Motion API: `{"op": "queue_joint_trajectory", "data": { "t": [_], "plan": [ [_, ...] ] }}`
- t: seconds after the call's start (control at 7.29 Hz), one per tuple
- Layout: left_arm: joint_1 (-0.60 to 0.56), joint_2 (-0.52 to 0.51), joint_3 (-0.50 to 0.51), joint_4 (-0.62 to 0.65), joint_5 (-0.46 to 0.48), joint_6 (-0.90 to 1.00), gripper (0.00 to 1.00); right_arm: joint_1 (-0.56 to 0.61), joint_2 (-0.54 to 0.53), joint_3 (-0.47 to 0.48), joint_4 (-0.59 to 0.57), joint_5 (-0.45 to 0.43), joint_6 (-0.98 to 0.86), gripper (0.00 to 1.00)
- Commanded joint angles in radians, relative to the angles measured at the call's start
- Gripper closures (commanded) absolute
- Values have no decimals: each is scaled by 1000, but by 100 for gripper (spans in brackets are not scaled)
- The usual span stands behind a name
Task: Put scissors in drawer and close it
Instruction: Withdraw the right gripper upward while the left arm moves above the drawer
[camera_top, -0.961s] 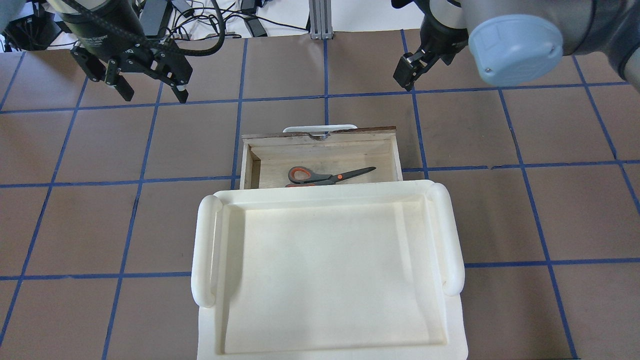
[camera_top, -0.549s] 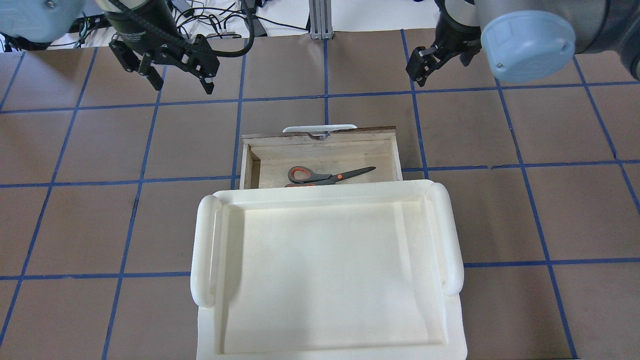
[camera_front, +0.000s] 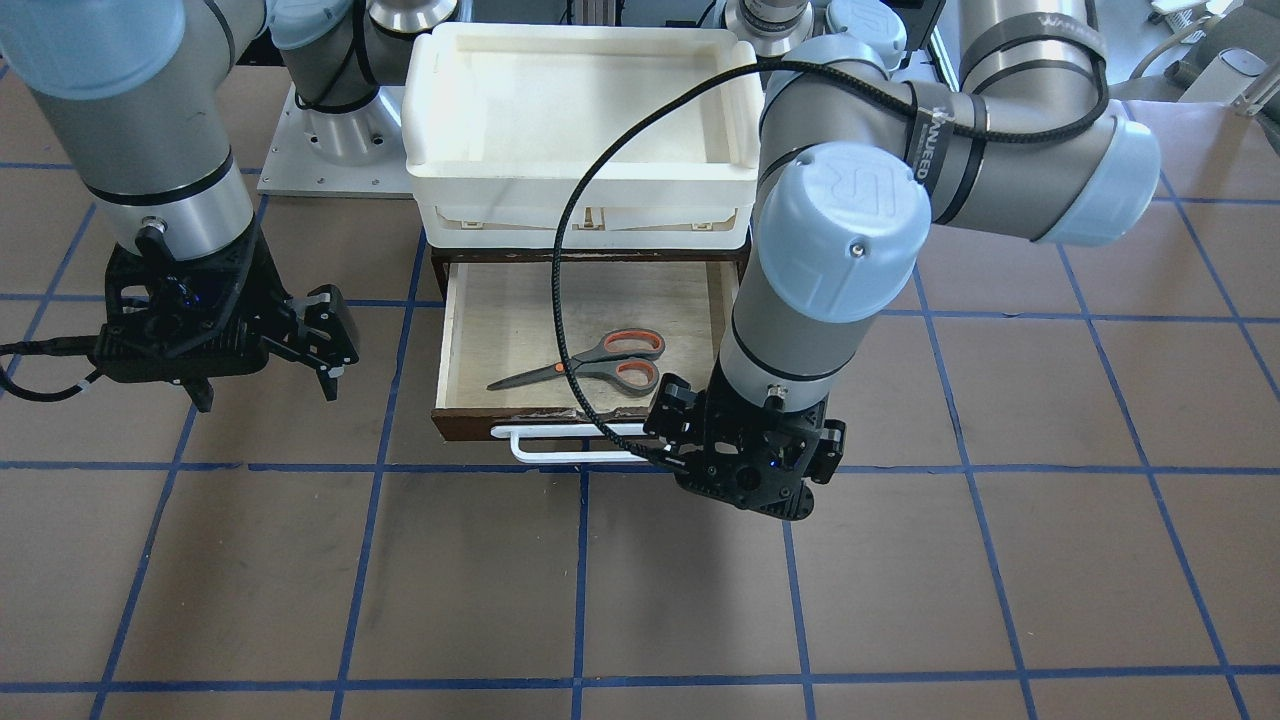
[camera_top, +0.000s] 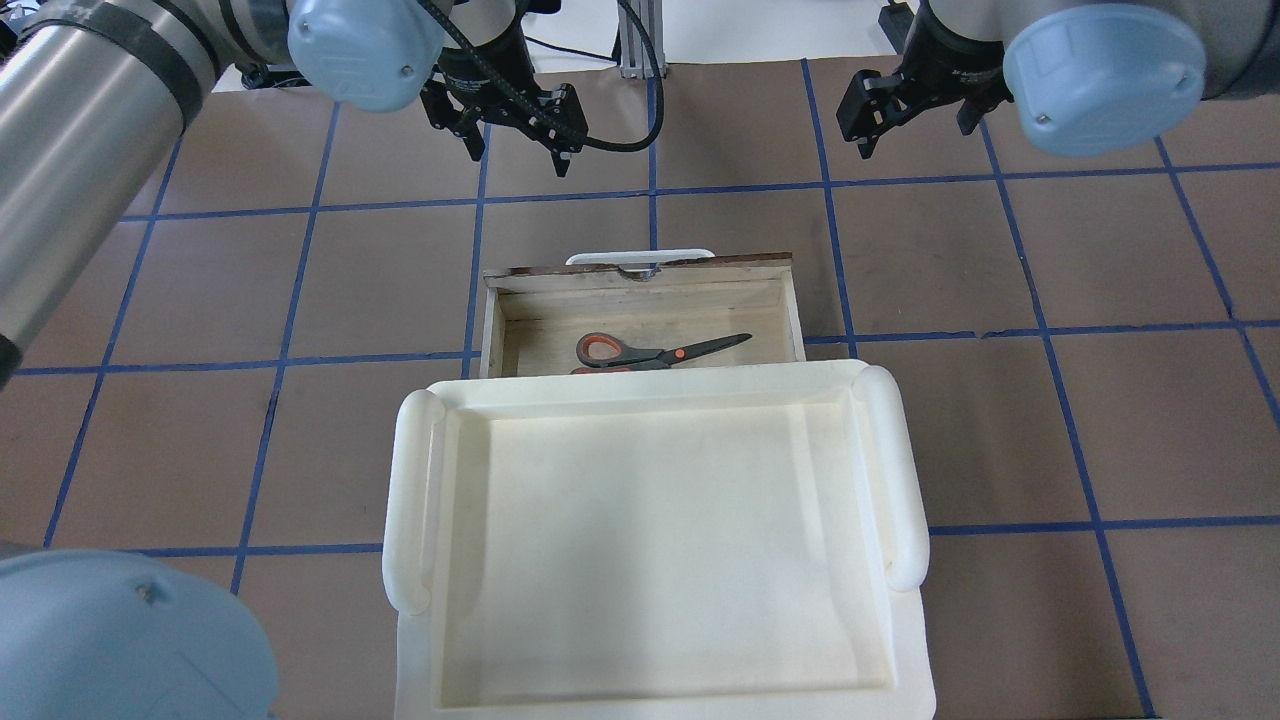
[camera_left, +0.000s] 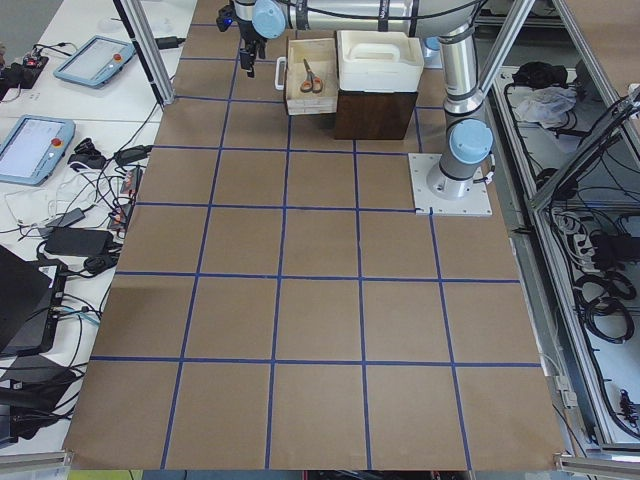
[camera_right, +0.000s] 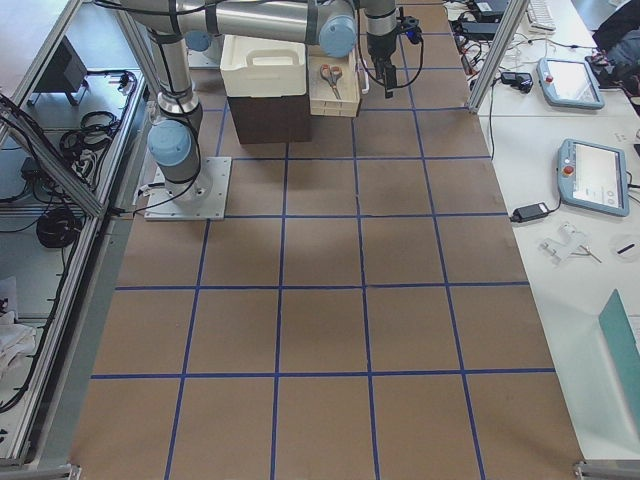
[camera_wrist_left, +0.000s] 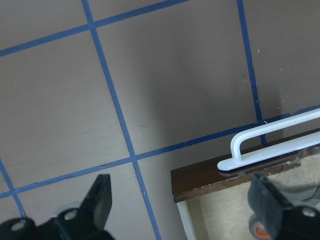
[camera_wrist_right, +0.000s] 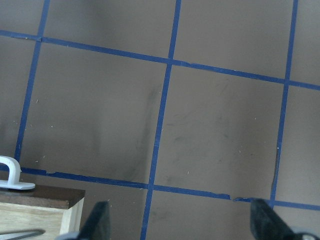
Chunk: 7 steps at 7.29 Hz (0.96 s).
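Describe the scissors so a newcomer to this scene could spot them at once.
Find the big white tray mid-table; a shallow wooden drawer sticks out from under it. The scissors lie on its pale floor: dark blades, grey loops lined orange-red, unlike the plain wood and white around them.

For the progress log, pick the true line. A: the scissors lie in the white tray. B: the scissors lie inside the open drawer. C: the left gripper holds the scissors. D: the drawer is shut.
B: the scissors lie flat on the plywood floor of the drawer, which is pulled out.
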Motion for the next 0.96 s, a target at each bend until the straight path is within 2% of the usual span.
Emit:
{"op": "queue_joint_trajectory", "data": {
  "t": [0.0, 0.41, 0.82],
  "plan": [
    [-8, -48, 6, 16, -25, -24, 0, 1, -45, 1, 121, 8, 77, 0],
    [-22, -48, 15, 9, -6, -27, 0, -1, -57, 3, 135, -6, 68, 0],
    [-48, -112, -5, 32, -10, -91, 0, 1, -69, 3, 126, 8, 78, 0]
  ]
}}
